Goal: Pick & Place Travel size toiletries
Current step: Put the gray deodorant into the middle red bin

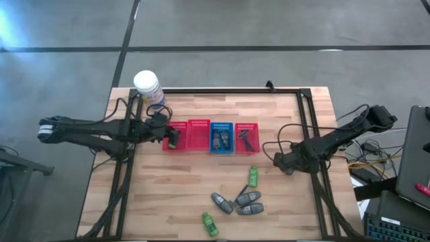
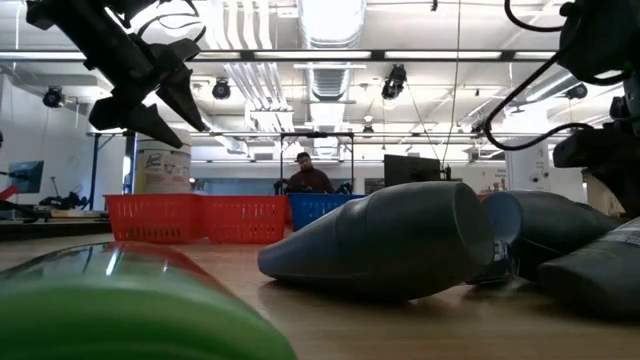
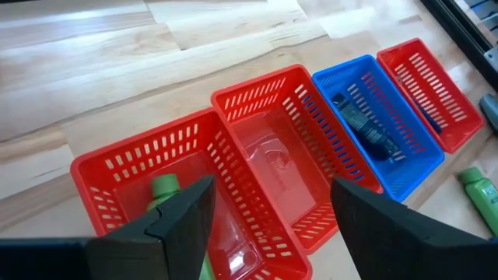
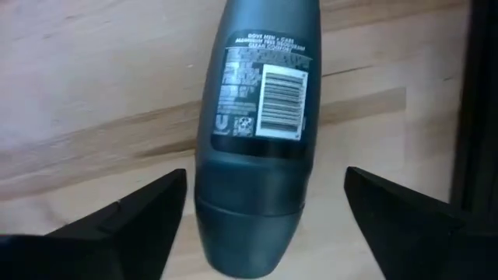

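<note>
right gripper [image 4: 264,175] is low over the desk [image 1: 168,195] on its right side. its fingers are wide apart, one on each side of a grey tube [image 4: 261,93], and not touching it, so nothing is held. the tube lies flat on the wood with its label up and its long axis running away from the wrist.

step looks like the grasp on this tube. to do it well:
- keep the tube centred between the fingers
- come down until the tips are past the widest part of the body
- close evenly on the round sides, not on the tapered end, since it could roll or squirt out
- lift straight up

left gripper [image 3: 272,187] hangs above the leftmost red basket [image 3: 117,167], open and empty. a green bottle [image 3: 163,187] is already in that basket.

the blue basket [image 3: 405,163] holds a dark tube [image 3: 366,132].

other grey tubes [image 1: 247,198] and two green bottles [image 1: 253,176] are loose near the front of the desk.
</note>
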`<state>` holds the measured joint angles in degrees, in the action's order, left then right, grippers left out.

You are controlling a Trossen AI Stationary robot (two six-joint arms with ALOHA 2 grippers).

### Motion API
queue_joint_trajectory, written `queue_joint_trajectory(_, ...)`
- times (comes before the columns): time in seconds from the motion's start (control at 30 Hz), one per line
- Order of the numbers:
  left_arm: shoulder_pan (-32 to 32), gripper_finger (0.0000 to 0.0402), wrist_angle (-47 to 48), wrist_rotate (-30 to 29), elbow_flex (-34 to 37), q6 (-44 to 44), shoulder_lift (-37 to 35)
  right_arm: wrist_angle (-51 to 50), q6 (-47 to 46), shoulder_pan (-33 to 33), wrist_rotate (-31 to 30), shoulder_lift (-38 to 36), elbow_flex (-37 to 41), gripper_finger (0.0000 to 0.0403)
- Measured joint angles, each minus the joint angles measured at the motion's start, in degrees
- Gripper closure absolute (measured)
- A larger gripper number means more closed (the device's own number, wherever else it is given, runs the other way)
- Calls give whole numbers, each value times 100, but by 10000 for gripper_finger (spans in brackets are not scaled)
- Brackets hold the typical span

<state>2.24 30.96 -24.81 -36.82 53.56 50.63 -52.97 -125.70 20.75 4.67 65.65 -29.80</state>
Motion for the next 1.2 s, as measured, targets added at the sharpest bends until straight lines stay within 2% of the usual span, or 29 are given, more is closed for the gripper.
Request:
queue_joint_trajectory(0.23,0,142,-4,74,2,-1,0,175,321,-2,-11,-2,-8,214)
queue_joint_trajectory(0.37,0,142,-7,165,4,-10,-9,283,818,-2,-17,-9,-202,218)
queue_joint_trajectory(0.47,34,142,-94,770,-36,-380,-35,563,1827,-2,-161,-33,-577,218)
queue_joint_trajectory(0.53,35,142,-413,1413,-81,-1117,-67,874,2953,-3,-354,-26,-964,218)
queue_joint_trajectory(0.63,-21,142,-1093,2246,-130,-2762,-103,1017,4188,-113,-488,91,-1662,218)
queue_joint_trajectory(0.77,-180,142,-2105,2998,-217,-5240,-71,1023,5539,-472,-101,436,-2537,218)
queue_joint_trajectory(0.9,-360,142,-2804,2905,-487,-6600,221,1015,6485,-979,874,985,-3367,218)
queue_joint_trajectory(1.03,-420,142,-2836,2711,-911,-7855,781,985,7360,-1357,1515,1613,-4179,218)
queue_joint_trajectory(1.2,-463,142,-2836,2656,-1425,-8772,1349,658,8205,-1746,2059,2340,-5088,218)
